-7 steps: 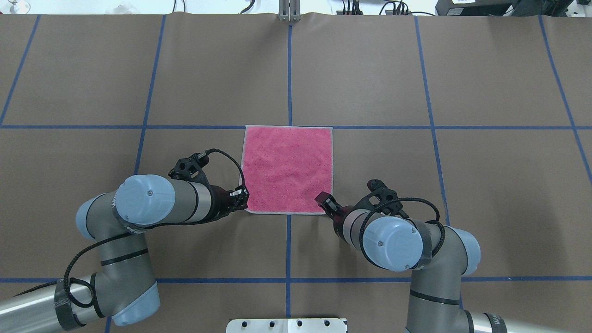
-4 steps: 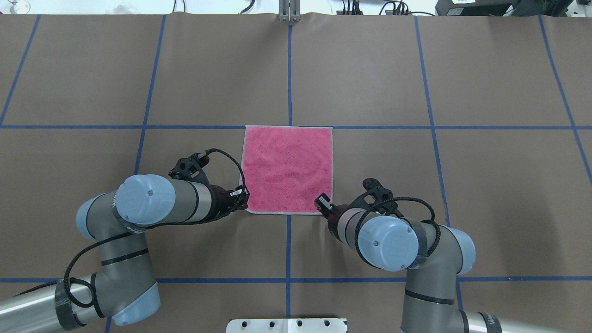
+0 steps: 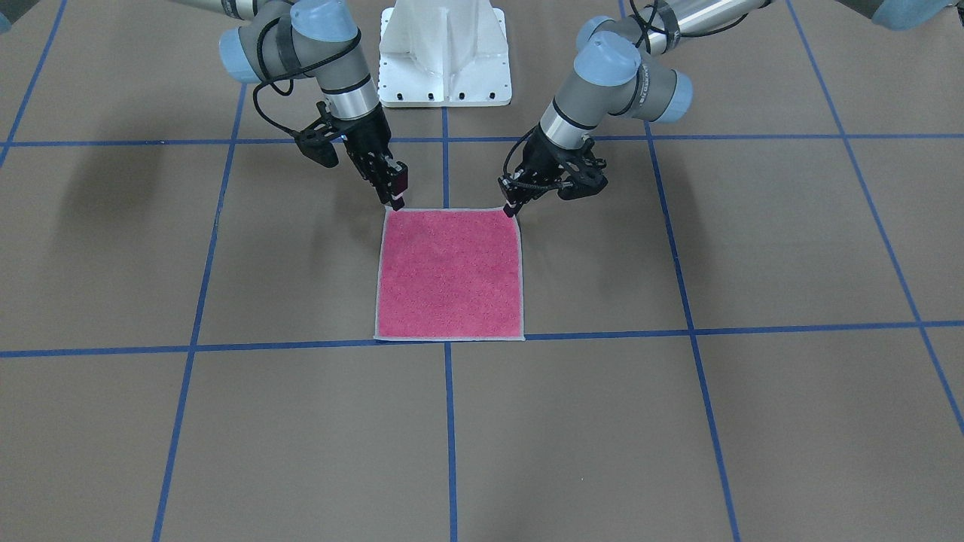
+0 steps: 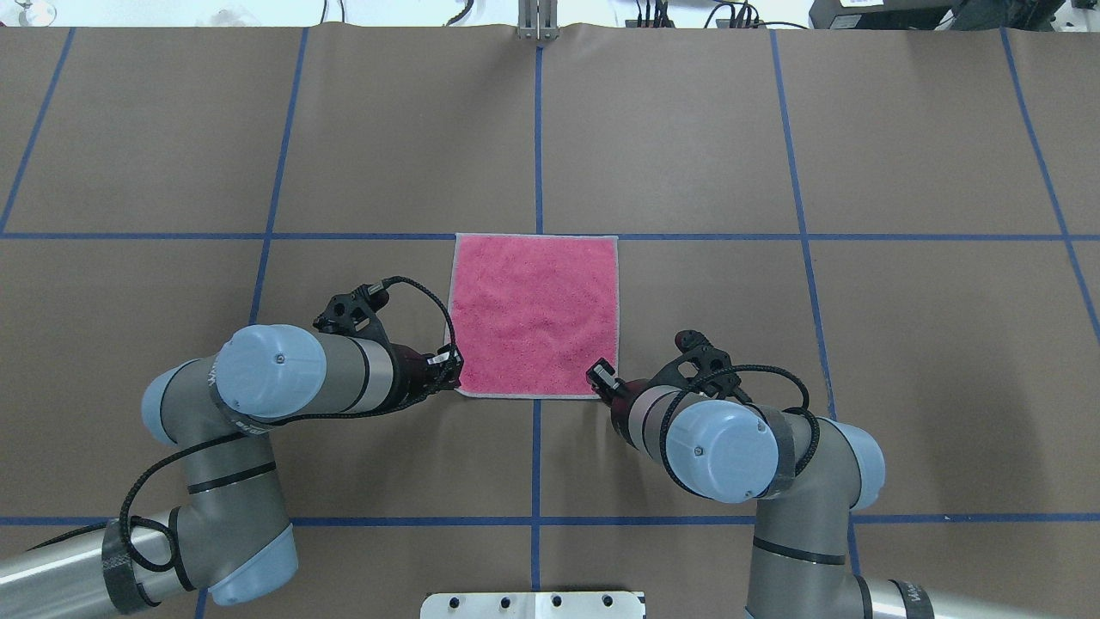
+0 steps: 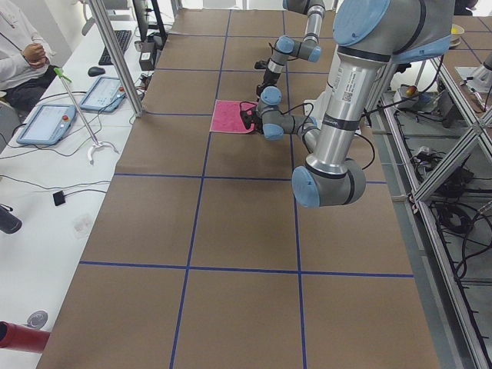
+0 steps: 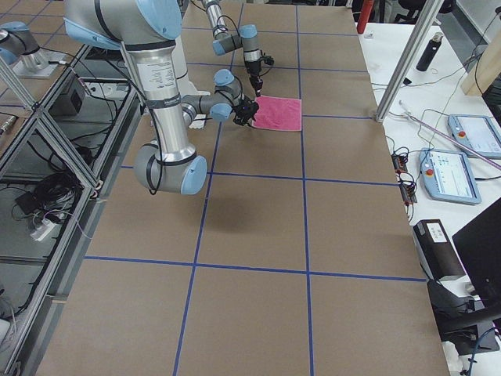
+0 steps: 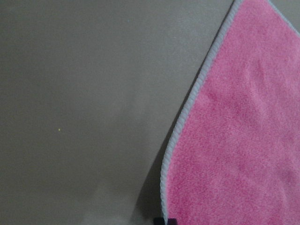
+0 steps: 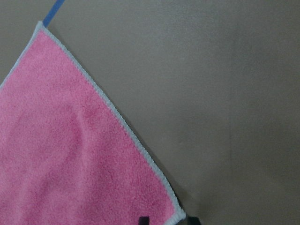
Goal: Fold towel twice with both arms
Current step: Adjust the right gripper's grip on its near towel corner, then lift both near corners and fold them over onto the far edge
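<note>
A small square towel (image 4: 533, 314) is laid flat and unfolded, pink-red face up, near the middle of a brown table (image 4: 773, 129) that is marked into squares by blue tape lines (image 4: 537, 129). A pale grey hem is seen around all four sides. The far edge is set along one tape line. Both arms are bent in from the robot's side, and each gripper is lowered to one near corner of the towel. The left gripper (image 4: 454, 368) is placed at the near left corner; in its wrist view the dark fingertips (image 7: 160, 220) are shown pinched together on the hem, and a shadow is cast beside that edge. The right gripper (image 4: 597, 378) is placed at the near right corner; in its wrist view the two fingertips (image 8: 143, 219) are shown apart, with the towel's corner lying between them, not yet clamped. A white bolted pedestal (image 3: 444, 53) is seen between the arms.
</note>
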Available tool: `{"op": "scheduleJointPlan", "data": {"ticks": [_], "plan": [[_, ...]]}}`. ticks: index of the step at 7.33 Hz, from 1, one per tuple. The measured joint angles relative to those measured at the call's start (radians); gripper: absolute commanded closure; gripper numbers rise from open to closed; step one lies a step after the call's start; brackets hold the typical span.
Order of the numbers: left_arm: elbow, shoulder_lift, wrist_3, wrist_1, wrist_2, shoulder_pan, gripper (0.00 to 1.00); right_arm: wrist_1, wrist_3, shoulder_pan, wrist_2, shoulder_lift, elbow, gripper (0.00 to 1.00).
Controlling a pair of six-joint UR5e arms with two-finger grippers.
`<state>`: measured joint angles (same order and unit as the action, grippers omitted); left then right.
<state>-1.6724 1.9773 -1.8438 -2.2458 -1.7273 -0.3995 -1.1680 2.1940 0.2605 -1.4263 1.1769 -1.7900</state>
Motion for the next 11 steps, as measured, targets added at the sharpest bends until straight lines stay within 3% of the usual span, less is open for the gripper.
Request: {"op": "scheduleJointPlan", "data": {"ticks": [3, 4, 5, 11], "plan": [[-0.001, 0.001, 0.000, 0.000, 0.000, 0.001, 1.00, -0.002, -0.002, -0.001, 0.001, -0.001, 0.014, 0.57], [-0.001, 0.001, 0.000, 0.000, 0.000, 0.001, 1.00, -0.002, -0.001, -0.001, 0.002, -0.002, 0.018, 0.71], [-0.001, 0.001, 0.000, 0.000, 0.000, 0.000, 1.00, -0.002, 0.002, 0.000, 0.003, -0.004, 0.019, 0.97], [-0.008, 0.005, 0.000, 0.000, -0.002, -0.001, 1.00, -0.001, 0.003, 0.017, 0.001, -0.003, 0.000, 1.00]]}}
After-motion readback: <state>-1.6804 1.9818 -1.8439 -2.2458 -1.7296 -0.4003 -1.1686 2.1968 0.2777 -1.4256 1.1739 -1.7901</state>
